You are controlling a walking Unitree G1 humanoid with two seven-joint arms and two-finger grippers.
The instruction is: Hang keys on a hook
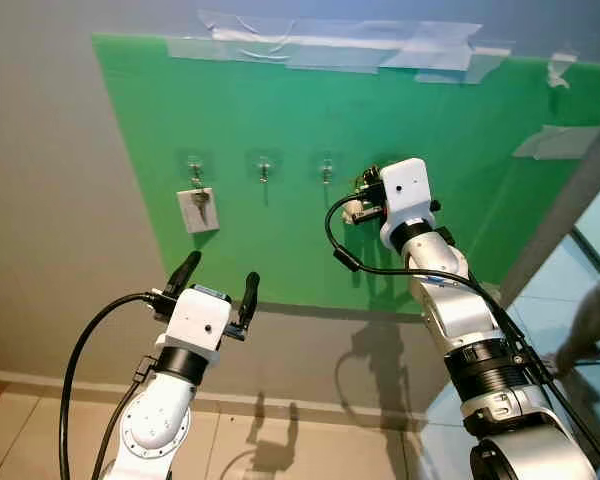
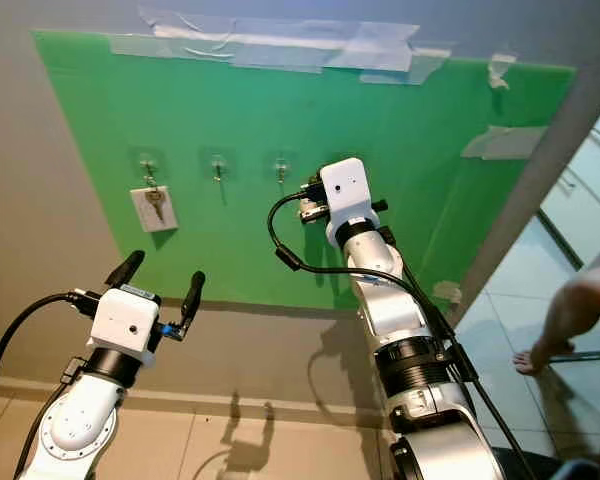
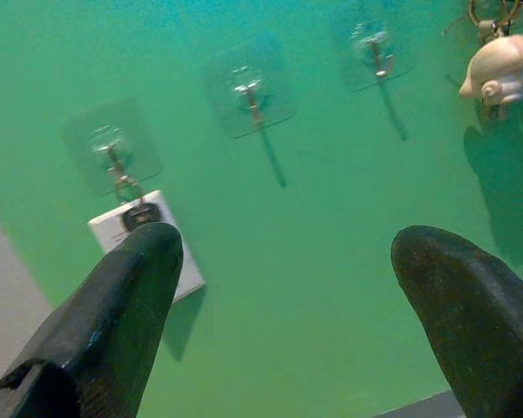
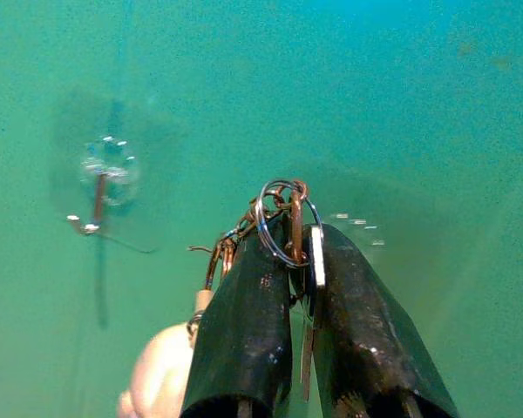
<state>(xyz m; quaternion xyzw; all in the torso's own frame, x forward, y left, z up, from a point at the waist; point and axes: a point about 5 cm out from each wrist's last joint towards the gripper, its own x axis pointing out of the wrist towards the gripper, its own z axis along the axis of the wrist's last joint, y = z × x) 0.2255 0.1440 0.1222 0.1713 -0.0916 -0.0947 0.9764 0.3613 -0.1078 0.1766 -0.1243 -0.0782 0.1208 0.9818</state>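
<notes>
We raise our right arm toward the green board [image 1: 280,230] taped to the wall, its right hand [image 4: 288,252] clenched on a ring of keys [image 4: 283,222], the ring poking out past the fingertips and a pale figurine charm [image 3: 499,70] dangling below. The hand is just off the board, in front of the rightmost clear adhesive hook [image 4: 100,187]; the next one stands a little to its left and carries nothing. Two more hooks run farther left; the far one [image 1: 194,168] holds a key with a white tag [image 1: 198,209]. Our left arm is bent low, its left hand [image 1: 216,280] released, fingers [image 3: 113,313] spread wide and pointing up at the board below that tagged key. A person's bare foot [image 2: 528,358] stands on the tiled floor well to our right.
</notes>
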